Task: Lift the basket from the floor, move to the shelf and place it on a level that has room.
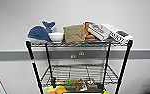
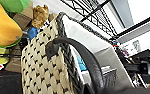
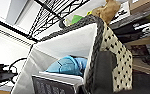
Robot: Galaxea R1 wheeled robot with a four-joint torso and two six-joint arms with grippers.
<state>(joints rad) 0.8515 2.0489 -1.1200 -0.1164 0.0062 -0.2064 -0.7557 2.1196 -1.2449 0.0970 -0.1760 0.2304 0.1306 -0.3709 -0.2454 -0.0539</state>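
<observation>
The black wire shelf [image 1: 33,65] stands straight ahead against a pale wall. Its second-from-top level [image 1: 78,72] is a bare wire grid. The cream woven basket [image 2: 41,65] is raised beside the shelf's toy tier and looms large in the left wrist view, its dark handle [image 2: 83,57] arching toward the camera. In the right wrist view the basket [image 3: 118,65] shows its white lining, a blue thing [image 3: 66,65] inside and the other dark handle [image 3: 103,72]. Each gripper is closed on a handle.
The top tier carries a blue whale plush [image 1: 39,32], a white bowl [image 1: 56,37], a brown cardboard box [image 1: 74,33] and flat packages [image 1: 116,33]. Colourful toys [image 1: 71,87] crowd the tier below the bare one. A grey wall strip [image 1: 11,55] runs behind.
</observation>
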